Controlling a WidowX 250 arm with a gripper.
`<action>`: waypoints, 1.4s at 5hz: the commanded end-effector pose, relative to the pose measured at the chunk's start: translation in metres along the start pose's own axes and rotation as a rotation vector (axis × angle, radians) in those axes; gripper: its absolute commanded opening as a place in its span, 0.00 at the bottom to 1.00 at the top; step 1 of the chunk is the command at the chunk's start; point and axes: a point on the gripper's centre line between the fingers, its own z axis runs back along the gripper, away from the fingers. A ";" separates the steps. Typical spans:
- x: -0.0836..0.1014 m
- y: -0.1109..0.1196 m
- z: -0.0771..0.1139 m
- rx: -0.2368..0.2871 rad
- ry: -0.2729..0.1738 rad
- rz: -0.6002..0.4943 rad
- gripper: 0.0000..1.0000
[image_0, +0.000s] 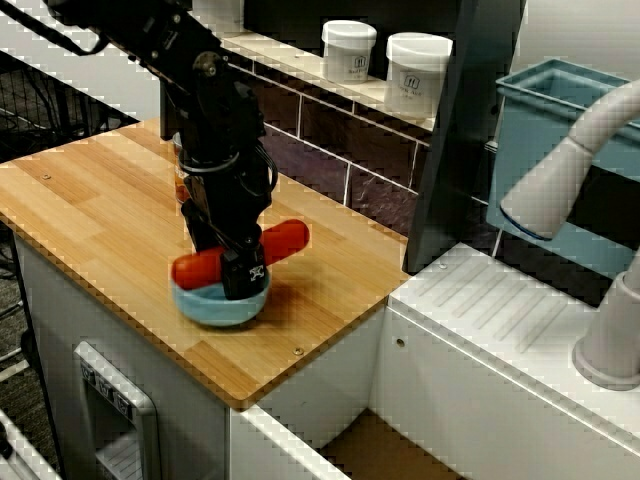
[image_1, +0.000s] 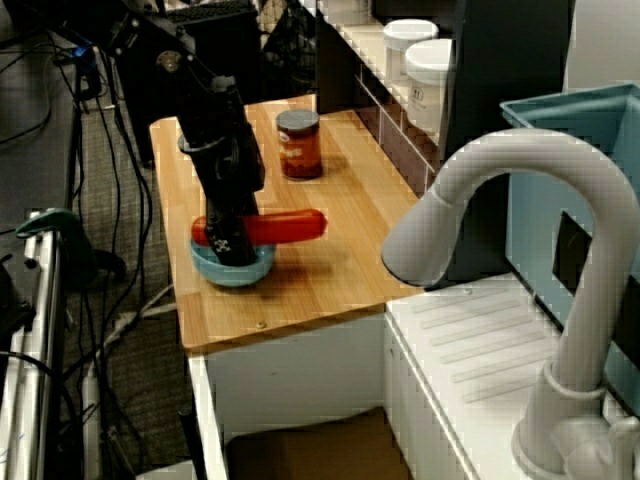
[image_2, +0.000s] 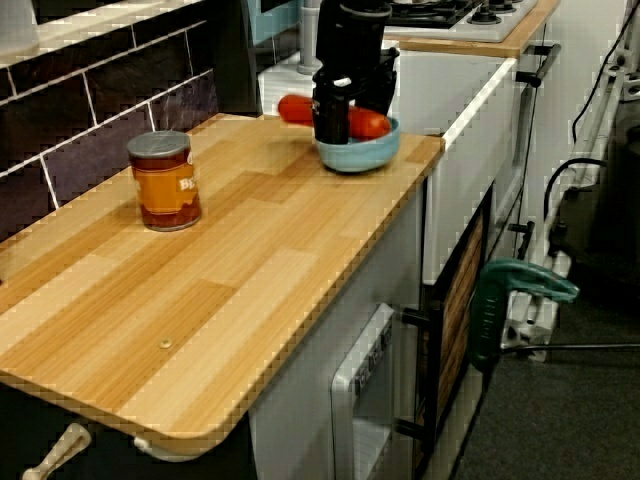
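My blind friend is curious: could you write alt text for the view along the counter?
A black end effector reaches down over a long red object lying across a blue bowl at the wooden counter's far end. An orange-labelled can stands nearer, on the left.

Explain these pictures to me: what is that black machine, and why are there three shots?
It is one moment seen by three cameras: one looks down from the side, one from behind the white tap, one low along the wooden counter. The black machine is a robot arm. Its grasping tip, the end effector, is down on a long red thing lying across a blue bowl. Whether it grips it, I cannot tell. An orange-labelled jar stands apart.
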 end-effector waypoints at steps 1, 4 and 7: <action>-0.007 0.015 0.028 -0.013 -0.046 0.010 1.00; -0.010 0.038 0.056 -0.048 -0.075 0.050 1.00; 0.000 0.102 0.068 -0.062 -0.115 0.181 1.00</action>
